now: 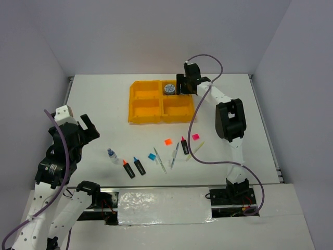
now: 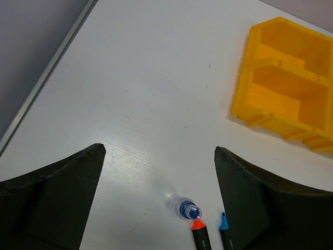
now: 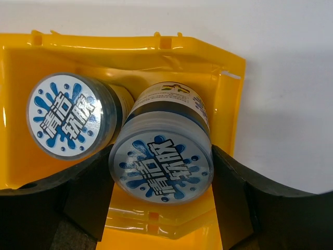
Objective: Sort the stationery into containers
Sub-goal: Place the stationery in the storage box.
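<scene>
1. Right wrist view: one lidded jar point(image 3: 70, 115) lies in the tray's point(image 3: 229, 78) far-right compartment. The right gripper point(image 3: 161, 179) clasps a second jar point(image 3: 164, 140) beside it.
2. The second jar tilts, printed face toward the camera (a stubby cylinder, axis through that face).
3. The left gripper point(image 2: 159, 151) hangs spread and empty, near-left of the tray. The bottle point(image 1: 112, 155), highlighters point(image 1: 128, 169), pens point(image 1: 174, 153) and squares point(image 1: 167, 141) lie unsorted on the tray's near side.

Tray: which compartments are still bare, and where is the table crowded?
Bare: the tray's far-left, near-left and near-right compartments, plus table left of it. Crowded: far-right compartment, two lidded jars, one in the right gripper; highlighters and pens along the near strip.
</scene>
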Available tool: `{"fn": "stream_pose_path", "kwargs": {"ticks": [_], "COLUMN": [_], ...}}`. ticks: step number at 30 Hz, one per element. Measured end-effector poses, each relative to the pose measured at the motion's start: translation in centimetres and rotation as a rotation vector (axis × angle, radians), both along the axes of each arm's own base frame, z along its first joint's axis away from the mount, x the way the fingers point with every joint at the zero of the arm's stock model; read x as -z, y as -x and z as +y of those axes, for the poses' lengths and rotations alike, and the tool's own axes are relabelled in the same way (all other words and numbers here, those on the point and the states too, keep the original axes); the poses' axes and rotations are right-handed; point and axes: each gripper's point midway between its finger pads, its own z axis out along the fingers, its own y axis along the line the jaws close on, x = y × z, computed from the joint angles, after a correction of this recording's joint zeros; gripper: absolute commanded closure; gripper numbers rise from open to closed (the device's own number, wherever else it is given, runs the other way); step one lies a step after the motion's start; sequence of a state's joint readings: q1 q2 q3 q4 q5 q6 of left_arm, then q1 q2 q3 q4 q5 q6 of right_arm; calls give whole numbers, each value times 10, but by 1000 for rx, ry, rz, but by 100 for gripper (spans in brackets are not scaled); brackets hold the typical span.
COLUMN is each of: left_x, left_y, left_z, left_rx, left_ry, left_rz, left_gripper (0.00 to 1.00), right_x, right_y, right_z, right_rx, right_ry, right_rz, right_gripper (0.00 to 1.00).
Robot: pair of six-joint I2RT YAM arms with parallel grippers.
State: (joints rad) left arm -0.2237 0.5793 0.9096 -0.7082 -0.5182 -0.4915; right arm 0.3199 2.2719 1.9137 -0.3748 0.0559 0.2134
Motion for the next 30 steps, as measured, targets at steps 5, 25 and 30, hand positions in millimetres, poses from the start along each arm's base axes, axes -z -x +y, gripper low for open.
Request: {"fn": "stream_pose_path", "kwargs": {"ticks": [5, 25, 30], "left_x": [0, -1, -1], "left_y": [0, -1, -1], "left_z": [0, 0, 0], "left_rx": [5, 10, 10], "left_ry": [-11, -13, -13], "left_rz": [4, -1, 0], "left_gripper": [1, 1, 1], "right_x": [3, -39, -41], "right_y": [8, 6, 6], "right_z": [-2, 2, 2], "right_rx": [17, 29, 29], "right_ry": [-8, -33, -32], "right_rz": [35, 11, 11], "right_gripper": [92, 3, 0]}}
